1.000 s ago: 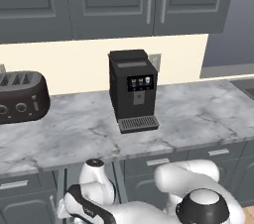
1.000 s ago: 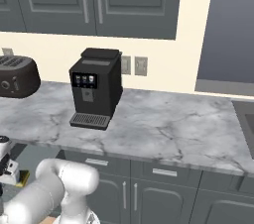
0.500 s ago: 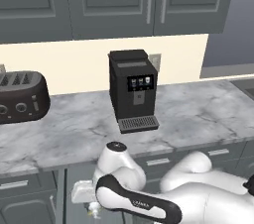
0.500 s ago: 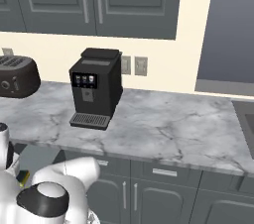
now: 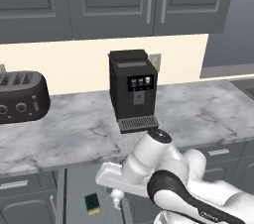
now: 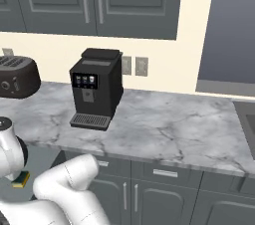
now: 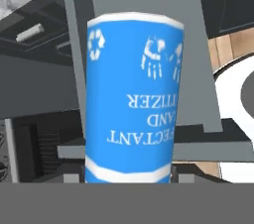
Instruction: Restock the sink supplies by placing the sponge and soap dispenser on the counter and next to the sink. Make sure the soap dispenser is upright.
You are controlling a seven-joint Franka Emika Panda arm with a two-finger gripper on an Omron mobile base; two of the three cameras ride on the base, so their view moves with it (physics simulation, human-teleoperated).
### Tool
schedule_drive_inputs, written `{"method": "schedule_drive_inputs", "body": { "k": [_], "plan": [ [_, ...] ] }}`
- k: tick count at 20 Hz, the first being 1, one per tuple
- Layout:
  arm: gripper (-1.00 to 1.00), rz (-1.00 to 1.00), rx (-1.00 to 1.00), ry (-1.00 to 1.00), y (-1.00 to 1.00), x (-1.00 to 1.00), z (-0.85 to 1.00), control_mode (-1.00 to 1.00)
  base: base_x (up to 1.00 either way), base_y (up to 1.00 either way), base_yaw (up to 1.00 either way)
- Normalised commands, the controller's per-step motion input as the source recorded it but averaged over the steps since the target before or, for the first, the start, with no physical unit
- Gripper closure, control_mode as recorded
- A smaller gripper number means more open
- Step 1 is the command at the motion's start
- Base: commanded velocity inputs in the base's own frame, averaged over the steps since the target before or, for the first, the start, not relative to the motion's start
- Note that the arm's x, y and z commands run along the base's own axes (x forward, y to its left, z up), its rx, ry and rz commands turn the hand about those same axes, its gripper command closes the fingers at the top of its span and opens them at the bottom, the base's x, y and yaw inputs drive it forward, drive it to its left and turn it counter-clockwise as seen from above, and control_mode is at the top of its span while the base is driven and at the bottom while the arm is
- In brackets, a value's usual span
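Observation:
The soap dispenser [image 7: 133, 99] stands very close in the hand view, its blue body with white print upside down, hiding the fingertips. My gripper [image 5: 115, 192] hangs low over the open drawer under the counter [image 5: 198, 114], shut on the soap dispenser, whose white pump end [image 5: 118, 198] pokes out below the hand. The sponge [image 5: 92, 203], yellow with its green face up, lies in the open drawer just left of the hand; it also shows as the sponge [image 6: 21, 179] in the right base view. The sink [image 6: 247, 118] is at the far right.
A black coffee machine [image 5: 132, 90] stands mid-counter and a dark toaster [image 5: 22, 96] at the left. Closed drawers [image 6: 164, 173] and doors run under the counter [image 6: 164, 129] to the right. Upper cabinets [image 5: 114, 0] hang above.
The arm has swung up and to the right over the open drawer, its elbow now rising to the counter's edge. The base views have not shifted.

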Motion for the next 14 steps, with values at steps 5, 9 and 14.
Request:
{"method": "schedule_drive_inputs", "body": {
  "k": [5, 9, 14],
  "plan": [
    [1.00, -0.25, 0.09, 0.01, -0.57, 0.04, 0.97, -1.00, 0.00, 0.00, 0.00],
    [1.00, -0.14, 0.01, 0.10, -0.02, 0.21, 0.30, -1.00, 0.00, 0.00, 0.00],
    [1.00, 0.00, -0.01, 0.01, 0.04, 0.03, 0.00, -1.00, 0.00, 0.00, 0.00]
  ]
}}
